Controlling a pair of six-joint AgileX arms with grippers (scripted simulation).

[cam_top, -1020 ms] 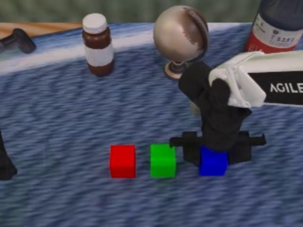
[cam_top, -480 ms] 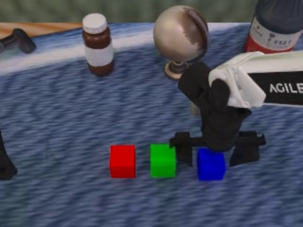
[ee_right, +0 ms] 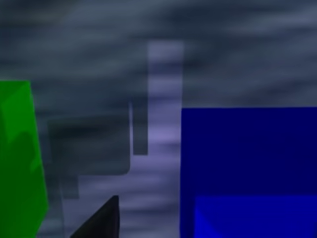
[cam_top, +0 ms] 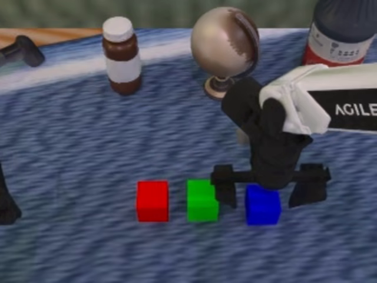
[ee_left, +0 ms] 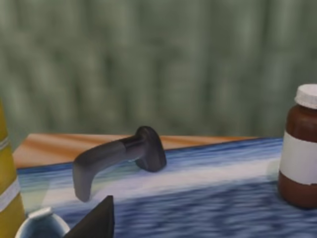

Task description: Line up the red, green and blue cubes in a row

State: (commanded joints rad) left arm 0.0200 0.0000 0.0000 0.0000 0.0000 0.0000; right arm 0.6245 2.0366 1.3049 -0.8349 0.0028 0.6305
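The red cube [cam_top: 152, 201], green cube [cam_top: 202, 200] and blue cube [cam_top: 262, 205] stand in a left-to-right row on the blue cloth, with a wider gap between green and blue. My right gripper [cam_top: 266, 188] hangs over the blue cube, open, one black finger on each side and clear of its faces. The right wrist view shows the blue cube [ee_right: 247, 168] and green cube [ee_right: 20, 158] close up, with one dark fingertip [ee_right: 111, 213] between them. My left gripper [cam_top: 6, 203] is parked at the table's left edge, open and holding nothing.
At the back stand a brown bottle with a white cap [cam_top: 122, 56], a metallic globe on a stand [cam_top: 224, 44] and a dark bottle with a red label [cam_top: 341, 32]. A black scanner [cam_top: 20, 52] lies at the back left. A yellow object [ee_left: 7, 198] is near the left gripper.
My right gripper's fingers have spread apart and let go of the blue cube, which now rests on the cloth beside the green one. The left arm has not moved.
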